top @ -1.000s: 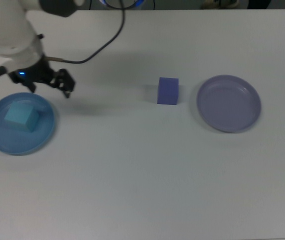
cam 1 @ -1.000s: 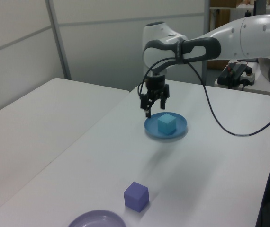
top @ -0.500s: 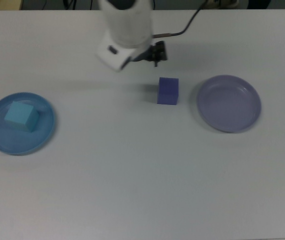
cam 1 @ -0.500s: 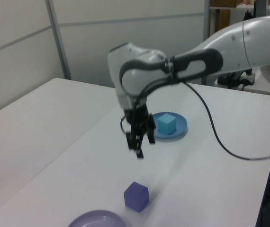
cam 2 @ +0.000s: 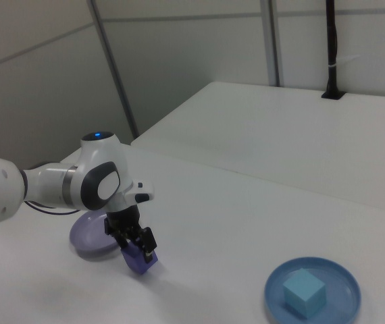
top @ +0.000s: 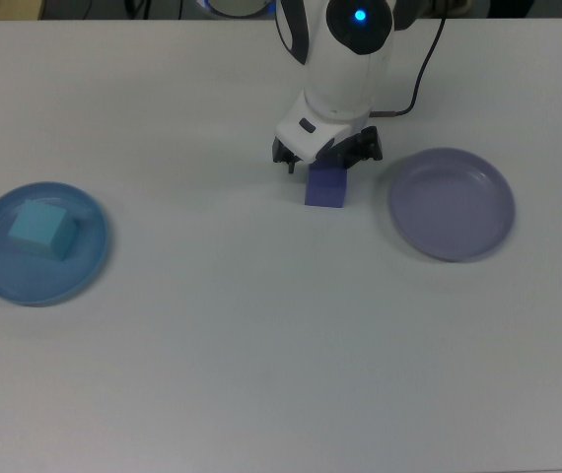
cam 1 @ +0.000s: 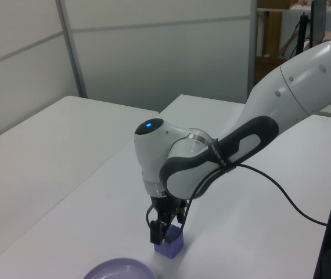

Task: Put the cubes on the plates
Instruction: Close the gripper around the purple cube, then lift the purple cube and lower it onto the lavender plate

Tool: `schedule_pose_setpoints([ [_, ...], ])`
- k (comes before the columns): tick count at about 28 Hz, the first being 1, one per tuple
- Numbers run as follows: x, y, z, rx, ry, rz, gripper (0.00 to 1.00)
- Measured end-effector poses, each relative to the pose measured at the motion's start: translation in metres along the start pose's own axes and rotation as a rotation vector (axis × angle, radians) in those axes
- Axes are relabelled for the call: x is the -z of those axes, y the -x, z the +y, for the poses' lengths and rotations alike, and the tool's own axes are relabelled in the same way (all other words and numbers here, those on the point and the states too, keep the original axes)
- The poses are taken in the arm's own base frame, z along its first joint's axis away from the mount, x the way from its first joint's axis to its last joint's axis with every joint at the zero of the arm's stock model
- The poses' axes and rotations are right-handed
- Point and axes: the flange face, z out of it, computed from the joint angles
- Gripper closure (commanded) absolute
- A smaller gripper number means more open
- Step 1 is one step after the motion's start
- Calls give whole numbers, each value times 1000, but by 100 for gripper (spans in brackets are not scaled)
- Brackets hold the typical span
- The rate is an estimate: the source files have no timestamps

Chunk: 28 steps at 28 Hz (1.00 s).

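The violet-blue cube (top: 324, 189) (cam 1: 169, 246) (cam 2: 140, 260) rests on the white table, just left of the lavender plate (top: 451, 203) (cam 1: 118, 270) (cam 2: 88, 237) in the top view. My gripper (top: 325, 163) (cam 1: 164, 232) (cam 2: 137, 248) is lowered over this cube and open, with one finger on each side. The arm's wrist hides the cube's top in the top view. The turquoise cube (top: 41, 228) (cam 2: 304, 292) sits inside the blue plate (top: 15, 278) (cam 2: 341, 280) at the top view's far left. In the left view, the arm hides the blue plate.
A black cable (top: 421, 69) trails from the wrist toward the table's far edge. In the right view a second white table (cam 2: 300, 135) stands behind, with a black pole (cam 2: 331, 47) on it.
The arm swept from beside the blue plate rightward in the top view, then dropped until its fingers stood around the violet-blue cube. Both cubes and both plates stayed put.
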Motion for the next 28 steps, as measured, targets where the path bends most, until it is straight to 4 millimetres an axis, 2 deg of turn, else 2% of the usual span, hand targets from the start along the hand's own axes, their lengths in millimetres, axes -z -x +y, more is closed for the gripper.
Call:
schedule_pose_setpoints([
  [6, 4, -1, 3, -6, 2, 12, 0],
  [19, 42, 3, 9, -15, 10, 49, 0],
  [24, 37, 3, 8, -12, 10, 40, 0],
  [28, 23, 2, 2, -1, 11, 17, 0],
])
